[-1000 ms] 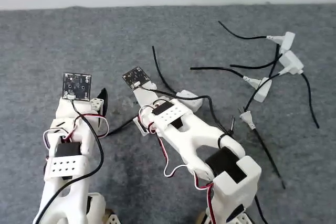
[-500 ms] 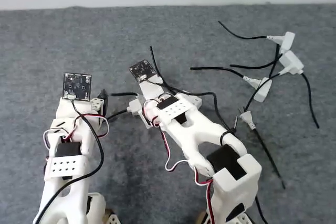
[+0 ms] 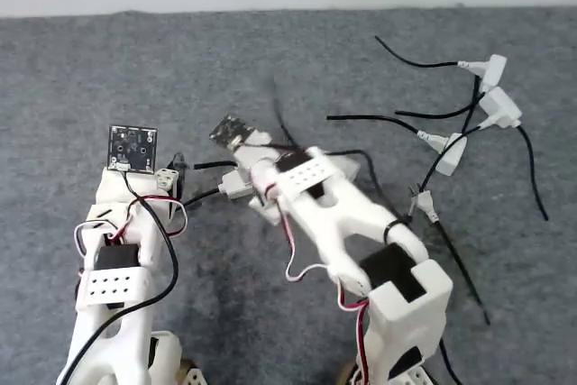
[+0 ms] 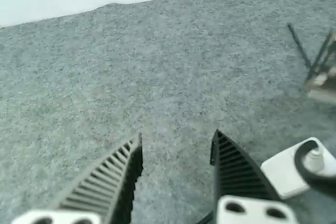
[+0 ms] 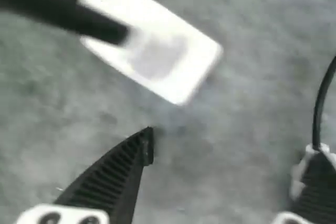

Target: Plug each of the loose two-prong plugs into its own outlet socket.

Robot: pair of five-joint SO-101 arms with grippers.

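The left gripper's [image 4: 177, 136] fingers are spread over bare carpet [image 4: 157, 77]. The right gripper's [image 5: 231, 145] fingers also gape, pinching nothing. A black cable [image 5: 320, 103] runs close by one right finger and could snag, dragging the white outlet socket [image 3: 236, 185] that lies between the arms. I cannot tell whether that socket holds anything. A two-prong plug [image 3: 424, 200] lies well apart.

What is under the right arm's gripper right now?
Bare grey carpet lies below the right gripper, with a white outlet socket just ahead. In the high view the right arm covers whatever lies beneath it.
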